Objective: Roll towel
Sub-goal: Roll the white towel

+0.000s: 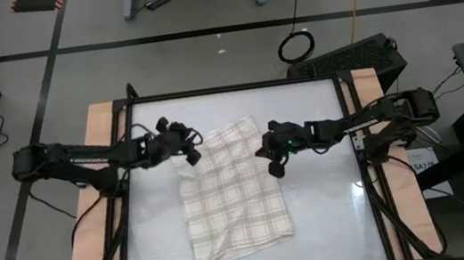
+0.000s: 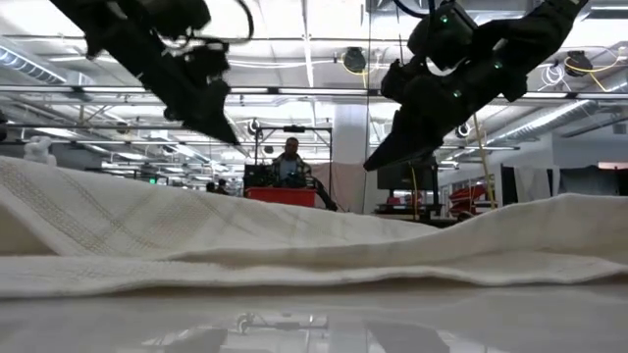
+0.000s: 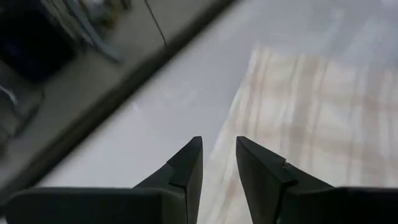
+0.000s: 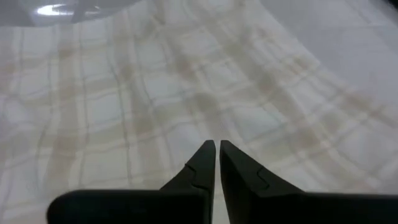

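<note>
The towel, cream with a beige plaid check, lies spread on the white table, slanting from the far middle toward the near edge. My left gripper hangs over its far left edge, open by a narrow gap with nothing between the fingers; the towel shows below and beyond them. My right gripper hovers above the towel's far right part, shut and clear of the cloth. In the low view both grippers, left and right, stand above the towel.
Bare table surface lies left and right of the towel. A black frame and wooden side boards border the table. A person stands in the room far behind the table.
</note>
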Action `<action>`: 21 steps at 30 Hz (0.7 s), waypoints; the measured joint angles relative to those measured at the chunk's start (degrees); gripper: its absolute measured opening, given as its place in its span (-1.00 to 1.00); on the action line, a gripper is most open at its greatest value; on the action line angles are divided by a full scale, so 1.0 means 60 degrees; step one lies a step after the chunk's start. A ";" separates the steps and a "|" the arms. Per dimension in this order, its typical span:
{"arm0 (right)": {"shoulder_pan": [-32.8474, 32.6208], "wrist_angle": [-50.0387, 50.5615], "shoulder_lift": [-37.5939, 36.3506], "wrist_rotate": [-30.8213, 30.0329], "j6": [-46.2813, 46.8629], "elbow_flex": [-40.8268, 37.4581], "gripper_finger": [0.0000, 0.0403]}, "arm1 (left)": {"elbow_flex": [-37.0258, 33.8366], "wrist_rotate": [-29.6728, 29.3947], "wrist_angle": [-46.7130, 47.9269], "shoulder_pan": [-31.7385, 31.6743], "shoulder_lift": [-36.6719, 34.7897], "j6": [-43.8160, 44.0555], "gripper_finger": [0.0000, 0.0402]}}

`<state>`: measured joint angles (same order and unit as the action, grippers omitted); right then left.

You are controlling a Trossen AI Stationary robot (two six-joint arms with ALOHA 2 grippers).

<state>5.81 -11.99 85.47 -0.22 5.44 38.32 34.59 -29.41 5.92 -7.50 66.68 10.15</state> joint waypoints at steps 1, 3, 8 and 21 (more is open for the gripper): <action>0.0100 -0.0042 0.0000 0.0007 -0.0129 0.0029 -0.92 | -0.0023 0.0291 0.0289 -0.0310 0.0018 0.0094 -0.48; 0.0304 0.0052 -0.0037 0.0037 -0.0340 0.0026 -0.92 | -0.0026 0.0762 0.0762 -0.0882 0.0014 0.0550 -0.47; 0.0532 0.0544 -0.0052 0.0292 -0.0581 0.0027 -0.92 | -0.0018 0.2616 0.2633 -0.1796 -0.0107 0.1674 -0.19; 0.0515 0.0579 -0.0055 0.0589 -0.1579 0.0027 -0.92 | -0.0014 0.3850 0.6071 -0.3321 -0.0667 0.1977 0.31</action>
<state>8.91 -8.51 85.14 3.31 -4.03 38.48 34.50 -6.31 42.35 -27.43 62.67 22.01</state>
